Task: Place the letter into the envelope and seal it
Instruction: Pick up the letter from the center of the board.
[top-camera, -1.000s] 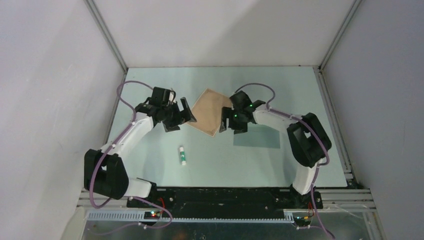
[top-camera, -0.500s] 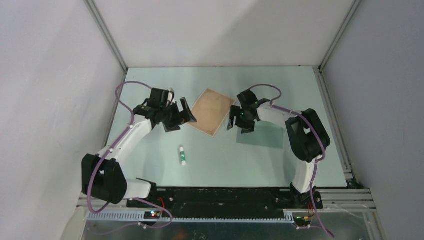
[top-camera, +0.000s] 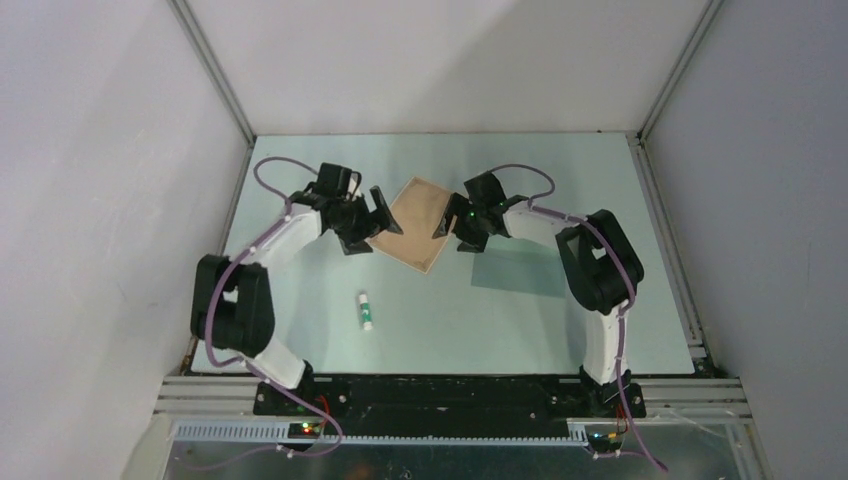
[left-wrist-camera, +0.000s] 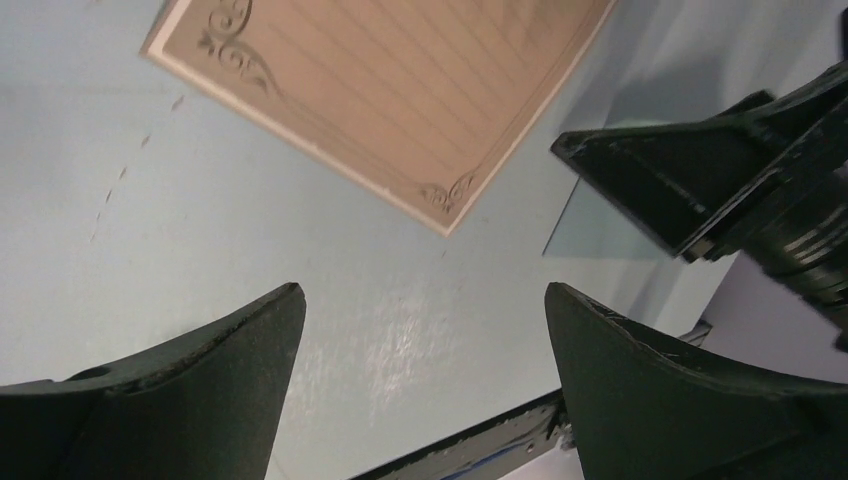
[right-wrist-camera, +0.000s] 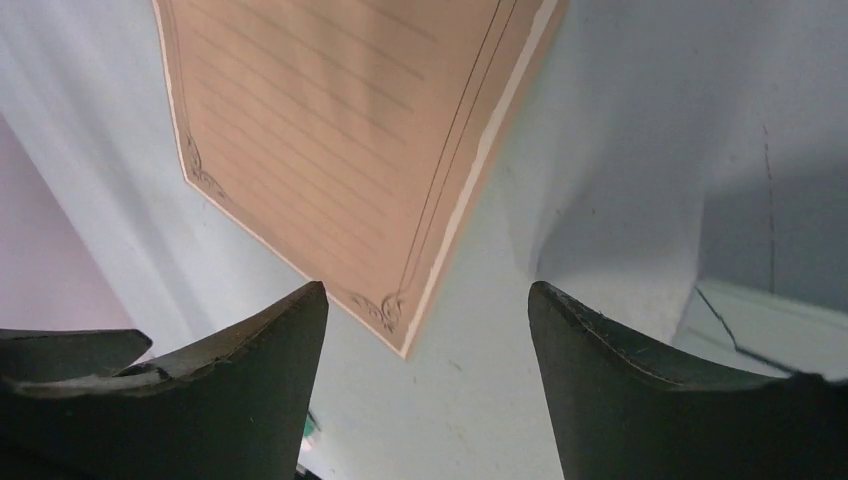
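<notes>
The tan letter (top-camera: 415, 226) with a brown ornamental border lies flat on the pale green table, turned like a diamond. My left gripper (top-camera: 377, 226) is open and empty at its left edge. My right gripper (top-camera: 450, 226) is open and empty at its right edge. In the left wrist view the letter (left-wrist-camera: 400, 90) lies beyond the open gripper (left-wrist-camera: 425, 300). In the right wrist view a letter corner (right-wrist-camera: 340, 130) reaches between the tips of the open gripper (right-wrist-camera: 428, 300). The teal-grey envelope (top-camera: 525, 272) lies flat to the right of the letter, under my right forearm.
A small white glue stick with a green label (top-camera: 366, 311) lies nearer the front, left of centre. Grey walls with metal rails close the table at the back and both sides. The black base rail (top-camera: 450, 390) runs along the near edge.
My left gripper has moved right and back, up to the letter's left edge. My right gripper has shifted left and back to the letter's right edge. The letter has stayed roughly where it was.
</notes>
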